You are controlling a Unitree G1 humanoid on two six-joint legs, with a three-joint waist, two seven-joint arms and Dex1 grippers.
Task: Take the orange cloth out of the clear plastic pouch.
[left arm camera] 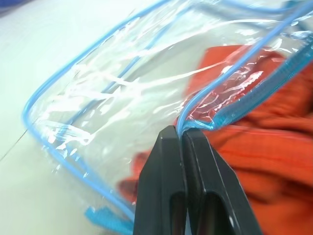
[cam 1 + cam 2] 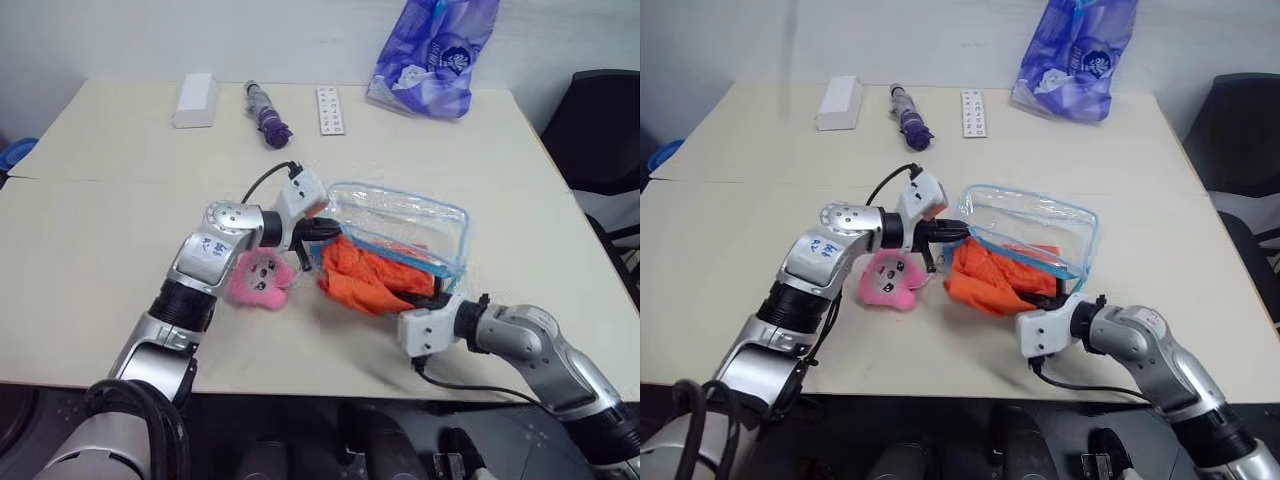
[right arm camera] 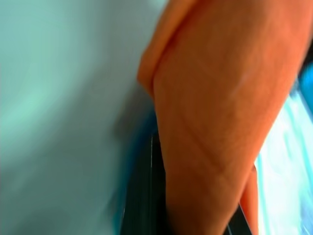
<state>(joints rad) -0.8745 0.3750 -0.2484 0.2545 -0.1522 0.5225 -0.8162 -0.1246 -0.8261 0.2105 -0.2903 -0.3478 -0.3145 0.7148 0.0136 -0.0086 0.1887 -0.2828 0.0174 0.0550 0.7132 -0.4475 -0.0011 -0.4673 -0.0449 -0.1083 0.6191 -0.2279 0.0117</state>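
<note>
The clear plastic pouch (image 2: 400, 222) with light blue edging lies at the table's middle, its mouth lifted on the side nearest me. The orange cloth (image 2: 362, 278) bulges out of that mouth onto the table, and part of it is still under the plastic. My left gripper (image 1: 184, 132) is shut on the pouch's blue rim at the mouth's left corner. My right gripper (image 2: 437, 296) comes in from the front right and is shut on the cloth's near edge. In the right wrist view the orange cloth (image 3: 215, 107) drapes over a dark finger (image 3: 144, 196).
A pink plush toy (image 2: 262, 280) lies just left of the cloth, under my left forearm. Along the far edge are a white box (image 2: 195, 100), a folded purple umbrella (image 2: 268, 116), a remote (image 2: 330, 110) and a blue-purple printed bag (image 2: 430, 55). A black chair (image 2: 605, 130) stands at the right.
</note>
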